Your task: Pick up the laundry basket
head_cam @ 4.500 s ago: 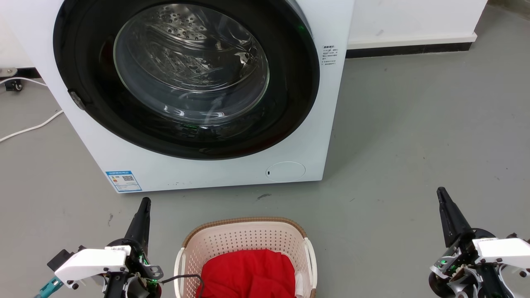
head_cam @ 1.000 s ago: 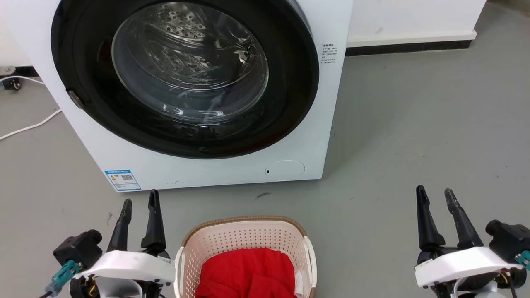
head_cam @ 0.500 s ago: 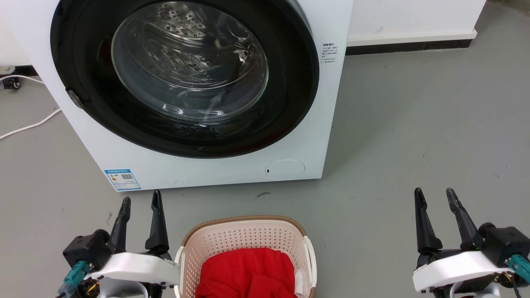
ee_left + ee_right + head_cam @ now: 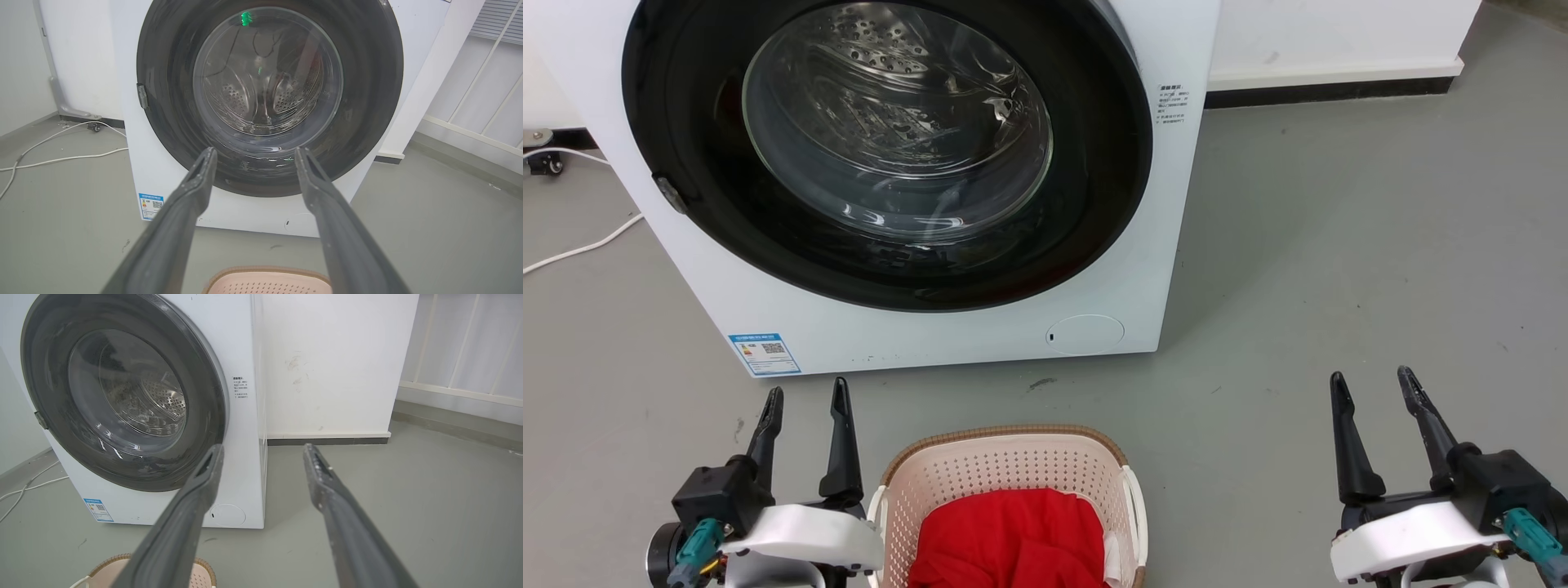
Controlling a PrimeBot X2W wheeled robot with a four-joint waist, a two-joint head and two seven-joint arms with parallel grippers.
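Cream plastic laundry basket point(image 4: 1013, 469) sits on the floor point(image 4: 1339, 245) between the left end effector point(image 4: 807, 389) and right end effector point(image 4: 1370, 375), both spread wide and empty.

The left claw point(image 4: 806, 389) and right claw point(image 4: 1370, 376) each have two long, black, tapering fingers point(image 4: 843, 449) rising from a glossy white shell point(image 4: 805, 535). Each carries a black block point(image 4: 715, 494) with a teal plug point(image 4: 694, 545). Close up, the fingers look grey and scuffed.

Matt plastic laundry basket point(image 4: 1013, 465) (red cloth point(image 4: 1013, 539))
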